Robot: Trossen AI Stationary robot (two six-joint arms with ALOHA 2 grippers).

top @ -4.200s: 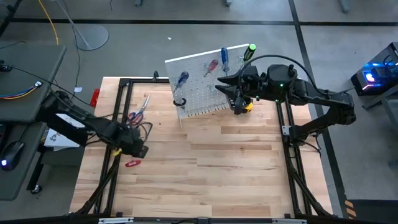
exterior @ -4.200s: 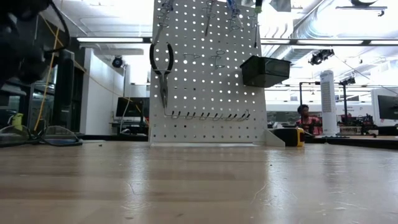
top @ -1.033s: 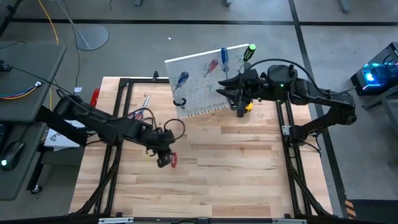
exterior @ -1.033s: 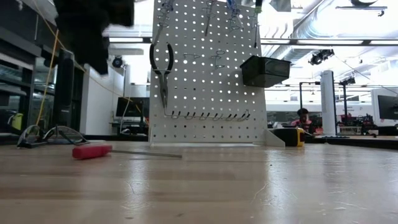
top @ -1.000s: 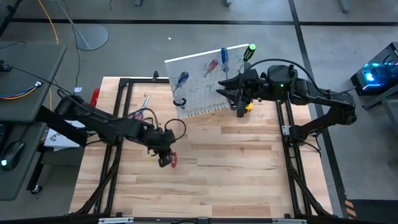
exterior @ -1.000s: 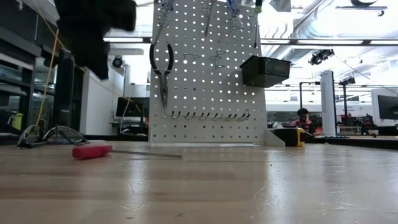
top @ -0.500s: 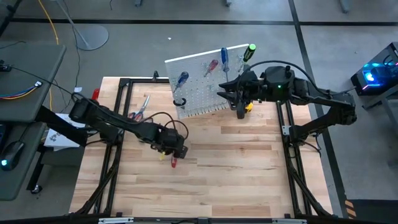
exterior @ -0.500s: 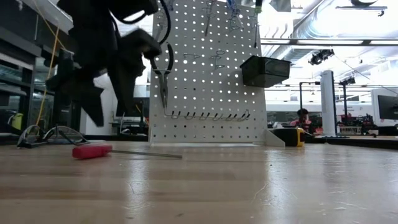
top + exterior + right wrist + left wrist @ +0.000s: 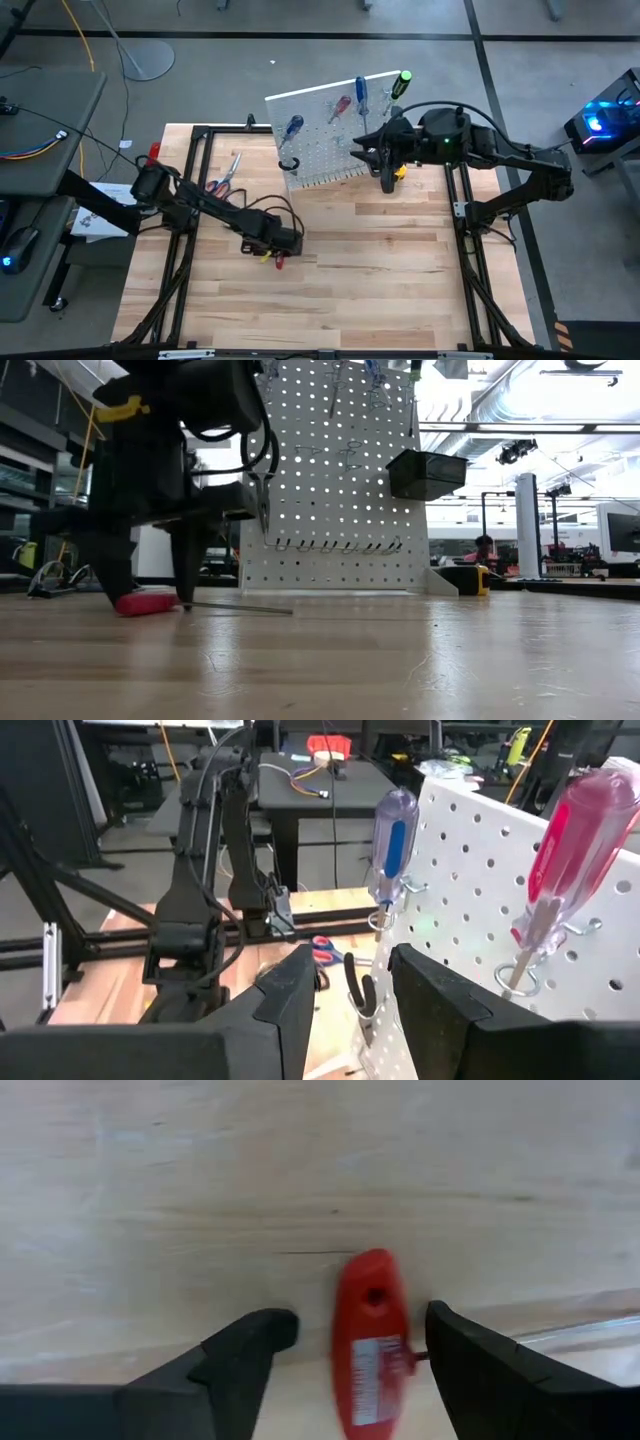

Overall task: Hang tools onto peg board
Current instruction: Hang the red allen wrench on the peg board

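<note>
From the high view I had the left hand (image 9: 281, 250) low over the table (image 9: 380, 290) near its middle, astride the red-handled screwdriver (image 9: 279, 261), while the right hand (image 9: 384, 172) waited at the peg board (image 9: 325, 125), which stood at twelve o'clock on the table with other tools hung on it. At table height, the left hand's fingers (image 9: 186, 572) reached down to the wood on either side of the screwdriver's red handle (image 9: 146, 603), its shaft lying toward three o'clock. The left wrist view showed the fingers spread wide, one on each side of the handle (image 9: 370, 1342) and holding nothing. In the right wrist view that hand's fingers stood part open and empty, facing a blue screwdriver (image 9: 393, 845) and a red one (image 9: 570, 825) on the board. I judged the round handle could roll or squirt out if the fingers closed off-centre, and the fingertips might scrape the wood. The table was bare from three to six o'clock, giving ample room; the board's near edge was the tight spot.
</note>
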